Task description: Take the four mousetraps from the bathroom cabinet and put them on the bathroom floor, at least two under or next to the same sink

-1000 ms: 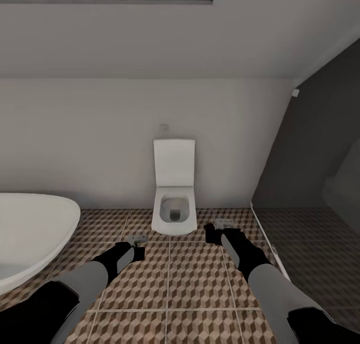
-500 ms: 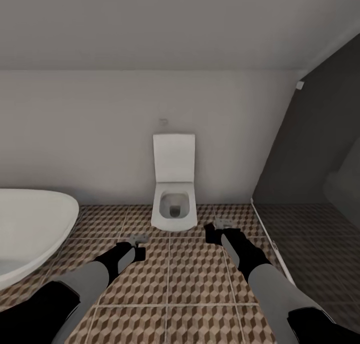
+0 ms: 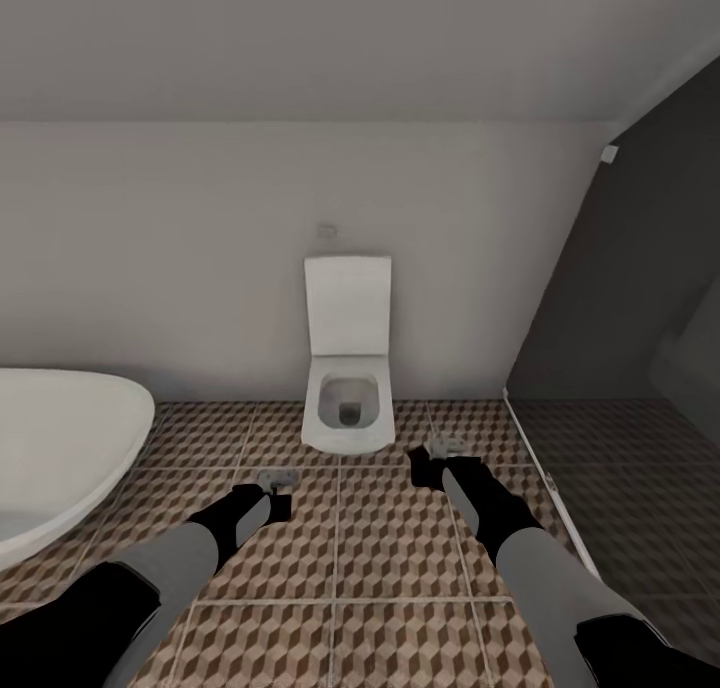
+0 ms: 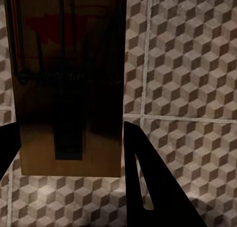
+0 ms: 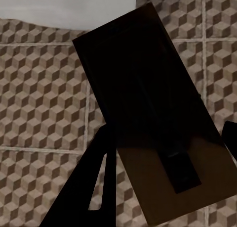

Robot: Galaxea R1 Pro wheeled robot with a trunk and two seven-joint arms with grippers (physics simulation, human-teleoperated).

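Carrying a mousetrap [image 4: 69, 83] clamped lengthwise in your left gripper [image 3: 272, 484] and another [image 5: 158, 123] in your right gripper [image 3: 447, 452], you face the toilet [image 3: 347, 388], no sink ahead.

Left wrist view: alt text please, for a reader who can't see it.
A tan wooden mousetrap with a black wire spring and red spot is held between the dark fingers of the left tool, above the bathroom floor of brown, beige and grey cube-pattern tiles.

Two mousetraps, one in each of my grippers – left mousetrap [image 4: 69, 88] tan board, black spring, red spot; right mousetrap [image 5: 163, 118] mostly shadowed – both above the cube-pattern bathroom floor [image 3: 390, 558].
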